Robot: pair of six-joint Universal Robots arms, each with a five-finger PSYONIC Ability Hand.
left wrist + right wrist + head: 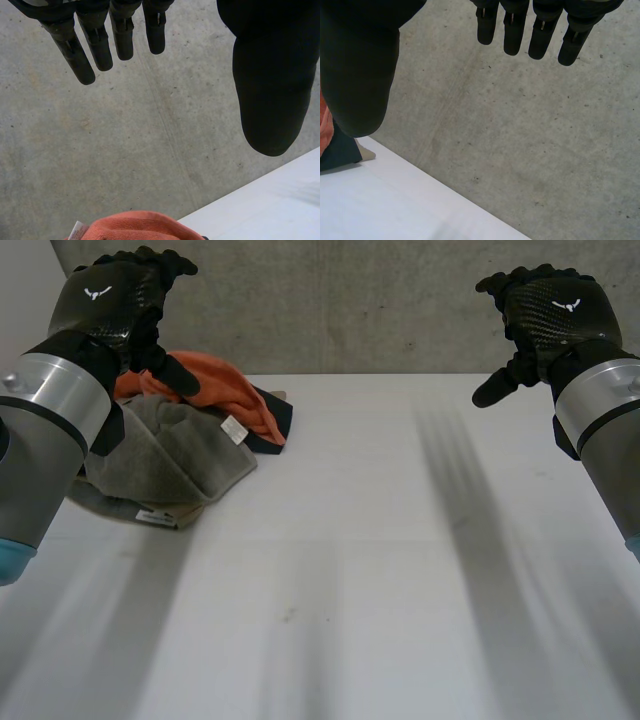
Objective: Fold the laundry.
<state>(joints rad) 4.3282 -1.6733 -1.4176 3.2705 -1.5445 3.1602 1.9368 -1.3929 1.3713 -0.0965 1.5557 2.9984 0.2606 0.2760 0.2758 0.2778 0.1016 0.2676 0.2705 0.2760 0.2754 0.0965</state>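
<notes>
A heap of laundry lies at the table's far left: a grey towel in front, an orange cloth behind it and a dark piece at its right edge. My left hand hangs raised above the heap, fingers straight and empty, the orange cloth below them. My right hand is raised at the far right, well away from the heap, fingers straight, holding nothing.
The white table stretches bare in front of and to the right of the heap. A grey concrete wall rises behind the table's far edge. A beige cloth edge sticks out under the grey towel.
</notes>
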